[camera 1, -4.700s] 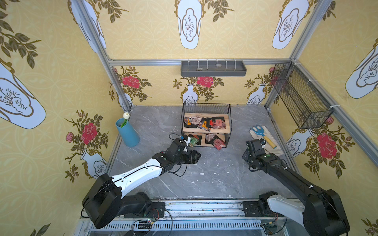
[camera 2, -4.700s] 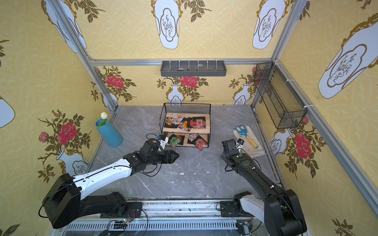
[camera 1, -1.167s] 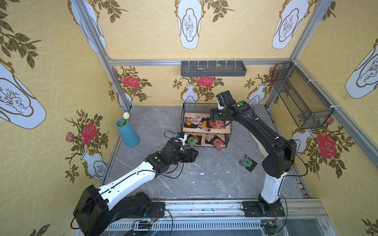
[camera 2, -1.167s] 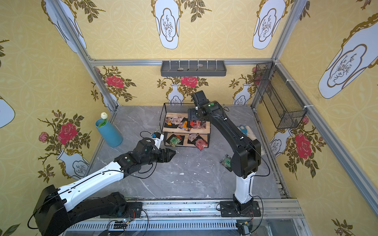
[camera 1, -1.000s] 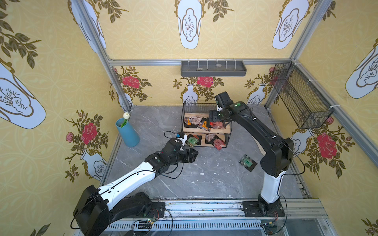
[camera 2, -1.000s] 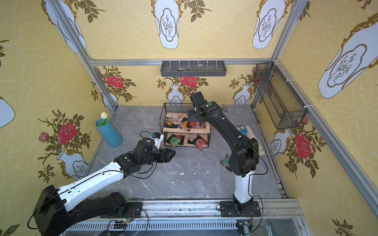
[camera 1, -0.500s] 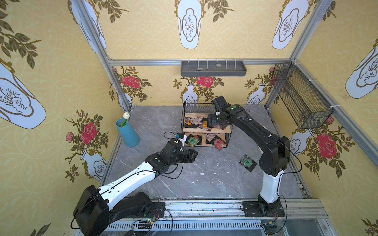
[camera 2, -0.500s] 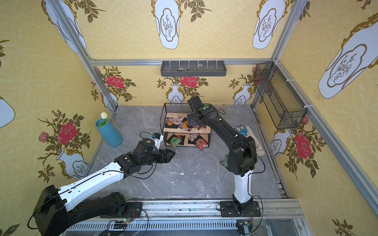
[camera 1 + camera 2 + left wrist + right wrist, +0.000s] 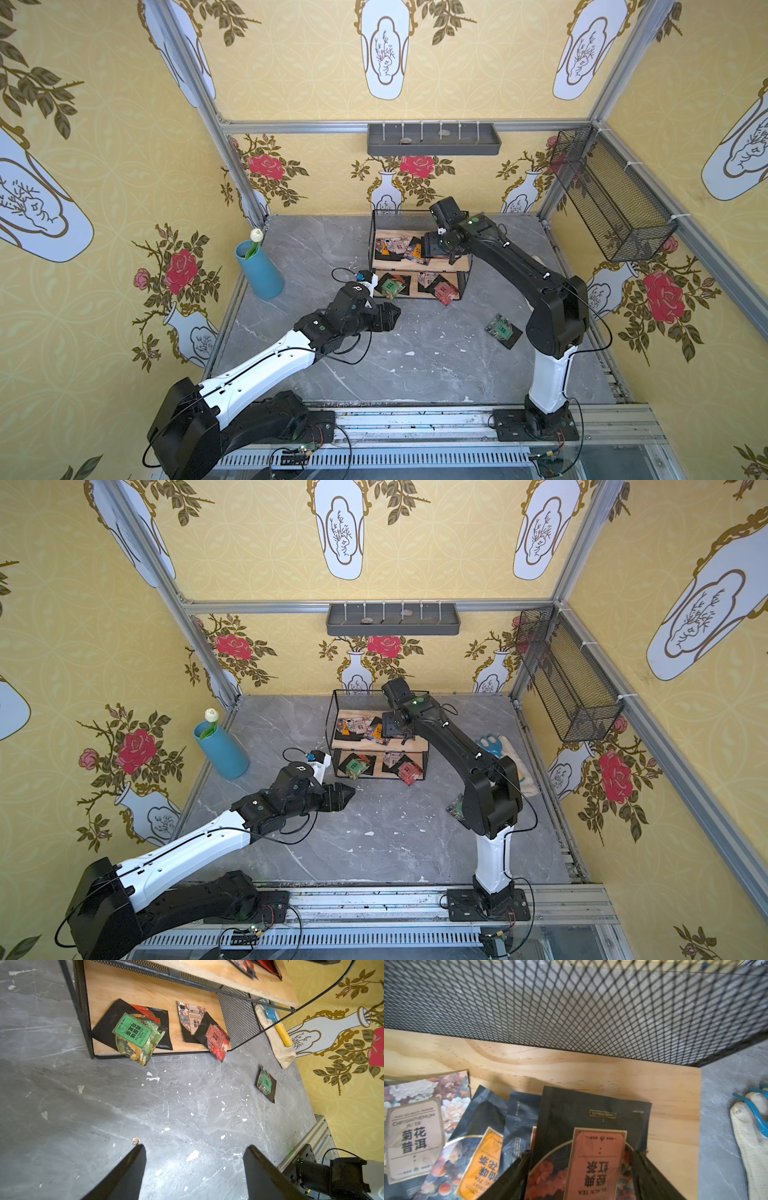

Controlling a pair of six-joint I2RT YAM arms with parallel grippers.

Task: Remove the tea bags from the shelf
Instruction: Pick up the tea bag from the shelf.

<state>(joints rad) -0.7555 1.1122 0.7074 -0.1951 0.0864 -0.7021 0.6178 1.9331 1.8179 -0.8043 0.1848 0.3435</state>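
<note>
Between yellow rose-papered walls (image 9: pixel 291 83), the left tool (image 9: pixel 194 1148) hovers, jaws apart, over the grey marble desk (image 9: pixel 415 365). Tea bags (image 9: pixel 397 247) crowd both boards of the shelf (image 9: pixel 395 218), where the right tool (image 9: pixel 581 1151) straddles a red sachet (image 9: pixel 598 1118), grip unclear; a green sachet (image 9: pixel 502 330) lies on the desk farther right.

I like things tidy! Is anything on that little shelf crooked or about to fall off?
Yes. On the lower board, the green tea bag and the red tea bag lie crooked, corners poking out past the front edge.

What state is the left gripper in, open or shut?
Open: the left gripper shows both fingers wide apart, only bare floor between them.
</note>
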